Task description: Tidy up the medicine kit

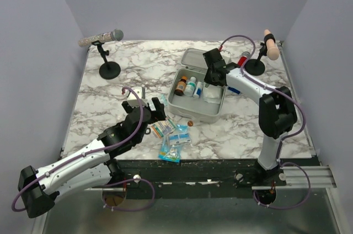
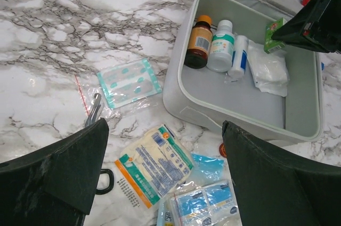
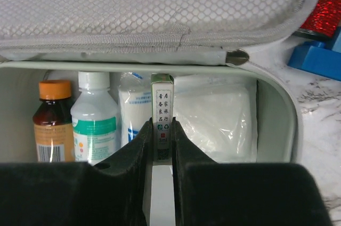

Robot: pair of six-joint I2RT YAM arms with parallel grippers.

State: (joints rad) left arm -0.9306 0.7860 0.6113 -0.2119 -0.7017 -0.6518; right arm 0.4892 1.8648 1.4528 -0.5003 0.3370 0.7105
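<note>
Okay, left hand (image 1: pixel 157 108) spread wide, empty, over packets (image 1: pixel 172 141) on table (image 1: pixel 110 101); mid-table the medicine kit (image 1: pixel 194 113), grey-white rounded case, lid open, bottles (image 1: pixel 186 86) inside; right hand (image 3: pixel 161 130) clamped on slim box (image 3: pixel 162 98) above it

Enclosure seen from above. A surface (image 1: pixel 138 63) with a white marble pattern and grey-brown veining fills the middle. Plain pale lavender-grey panels close three sides: back wall (image 1: pixel 187 2), left wall (image 1: pixel 33 79), right wall (image 1: pixel 331 52). A black strip (image 1: pixel 220 168) runs along the near edge of the surface, with an aluminium rail (image 1: pixel 309 176) at its right end. Below lies a brushed-metal sheet (image 1: pixel 220 217). Lighting is even and diffuse; shadows are soft.
</note>
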